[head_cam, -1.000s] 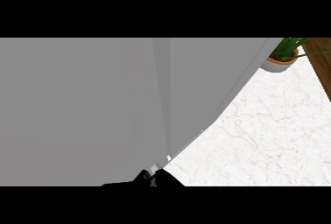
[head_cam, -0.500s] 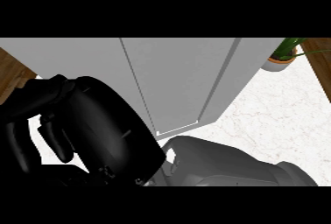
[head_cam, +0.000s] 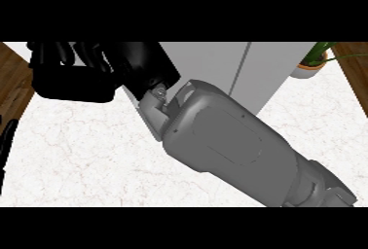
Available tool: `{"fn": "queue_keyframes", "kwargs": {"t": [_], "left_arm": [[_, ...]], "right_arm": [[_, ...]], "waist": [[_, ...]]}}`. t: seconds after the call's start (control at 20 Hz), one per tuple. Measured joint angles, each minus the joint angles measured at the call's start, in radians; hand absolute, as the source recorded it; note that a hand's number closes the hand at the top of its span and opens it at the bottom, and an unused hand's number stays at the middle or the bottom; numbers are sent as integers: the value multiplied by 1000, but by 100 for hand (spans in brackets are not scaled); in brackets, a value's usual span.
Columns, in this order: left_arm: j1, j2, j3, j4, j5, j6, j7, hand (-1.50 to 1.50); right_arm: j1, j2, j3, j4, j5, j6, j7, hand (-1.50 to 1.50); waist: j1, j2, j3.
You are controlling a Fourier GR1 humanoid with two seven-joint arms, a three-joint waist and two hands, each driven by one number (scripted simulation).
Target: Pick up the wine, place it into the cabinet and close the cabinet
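My right forearm (head_cam: 230, 146) comes in from the lower right and runs diagonally up to the left across the middle of the view. Its black hand (head_cam: 79, 78) lies at the upper left, over the counter's left part and beside the grey cabinet (head_cam: 215, 63). The cabinet stands at the top centre with a vertical seam down its front, and its doors look closed. The forearm hides the cabinet's lower left part. No wine bottle shows anywhere. I cannot make out whether the hand holds anything.
The white marble counter (head_cam: 79, 160) spreads below and left of the arm. A potted plant (head_cam: 313, 63) stands right of the cabinet. Wooden floor (head_cam: 14, 92) shows past both counter edges. A thin dark shape (head_cam: 6, 141) at the left edge is unidentifiable.
The cabinet filled the view one second ago. The arm then came in from below, and the black hand has now risen from the lower left to the upper left, with much more counter showing.
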Motion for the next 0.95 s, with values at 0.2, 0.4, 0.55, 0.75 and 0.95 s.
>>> {"fn": "queue_keyframes", "kwargs": {"t": [0.2,0.4,0.55,0.75,0.95], "left_arm": [[-6,-15,1,-11,-15,6,23,-150],[-12,-16,15,-8,-23,2,34,-150],[-12,-22,16,-3,-25,-11,37,-150],[-39,-26,14,-5,-26,0,57,-150],[-51,-34,12,4,-30,2,61,-150]], "right_arm": [[-7,3,-41,81,-18,67,-77,150],[2,3,-63,135,-20,125,-163,150],[9,0,-69,152,-16,155,-202,150],[9,-14,-66,177,3,182,-245,150],[14,-27,-59,190,21,204,-278,150]], "waist": [[1,-12,-2],[5,-27,-3],[6,-34,-6],[9,-39,-9],[10,-43,-10]]}}
